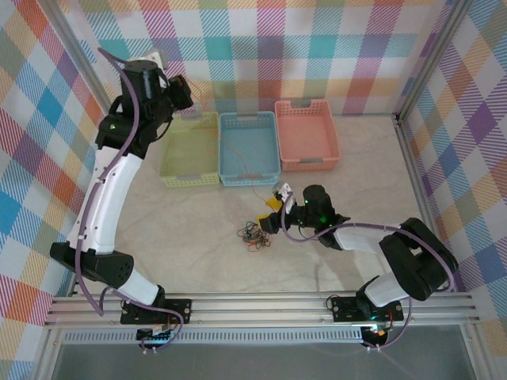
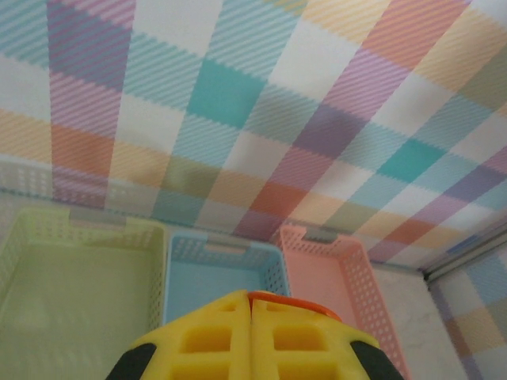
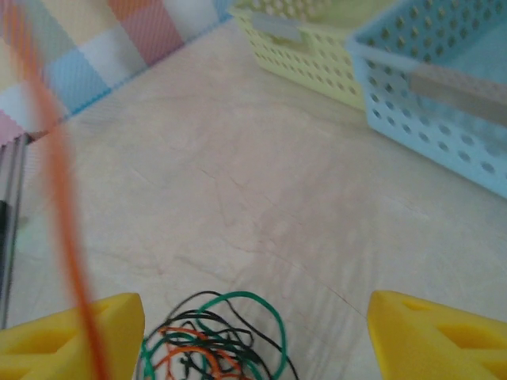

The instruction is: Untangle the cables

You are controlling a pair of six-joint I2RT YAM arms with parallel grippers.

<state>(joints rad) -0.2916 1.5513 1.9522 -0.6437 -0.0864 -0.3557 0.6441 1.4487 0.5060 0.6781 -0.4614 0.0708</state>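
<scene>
— Where do we have room to move?
— The table lies bare at nine o'clock of the cables. At their twelve, the green basket, blue basket and pink basket stand in a row.
— And our grippers?
— Our right gripper stands wide, low at the tangle's one o'clock. Its wrist view shows green, black and orange loops, and an orange strand crossing one finger. Our left gripper is pressed closed, raised at the green basket's twelve.

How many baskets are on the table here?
3, in one row: green basket left, blue basket middle, pink basket right. None seems hidden.
</scene>
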